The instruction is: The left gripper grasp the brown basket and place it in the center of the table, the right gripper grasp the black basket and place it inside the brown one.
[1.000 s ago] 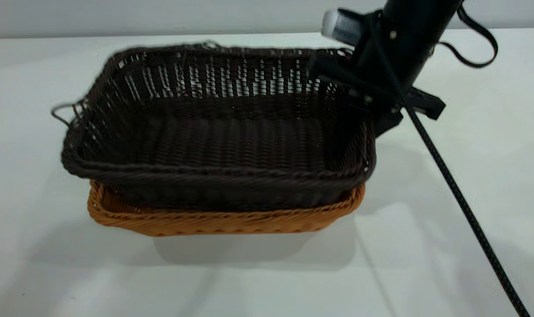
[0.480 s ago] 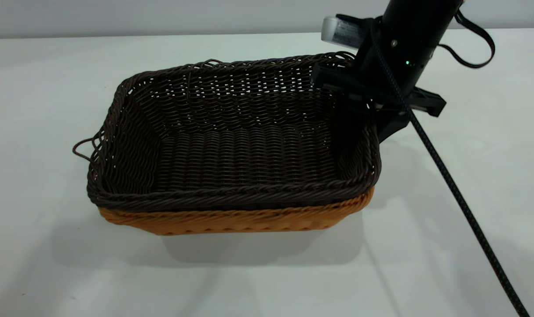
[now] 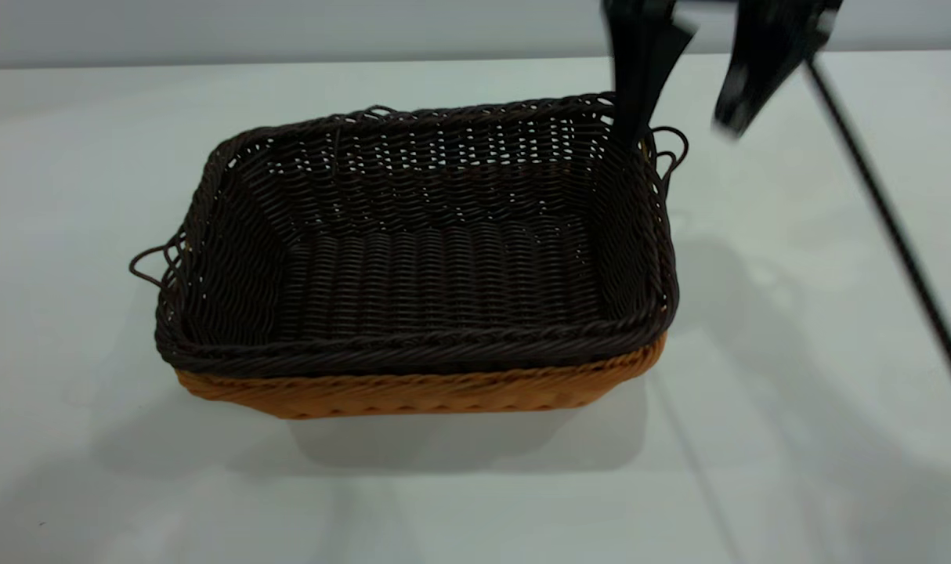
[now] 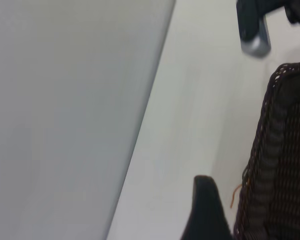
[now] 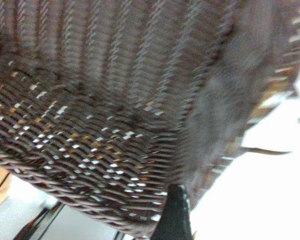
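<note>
We find the black basket (image 3: 421, 251) nested in the brown basket (image 3: 413, 392) at mid-table (image 3: 797, 392), long axis left-right. The right gripper (image 3: 683, 117) hangs above its right end, fingers spread wide, empty. Left gripper (image 4: 205, 210): state indeterminate.

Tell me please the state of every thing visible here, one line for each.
Very dark brown-black woven wicker basket: upright, nested inside the orange one, released.
Orange-tan woven wicker basket: upright on the table, holding the dark basket.
Plain white table: bearing both baskets.
Right tool: open, above the baskets' far right corner, holding nothing.
Left tool: beside the baskets.
</note>
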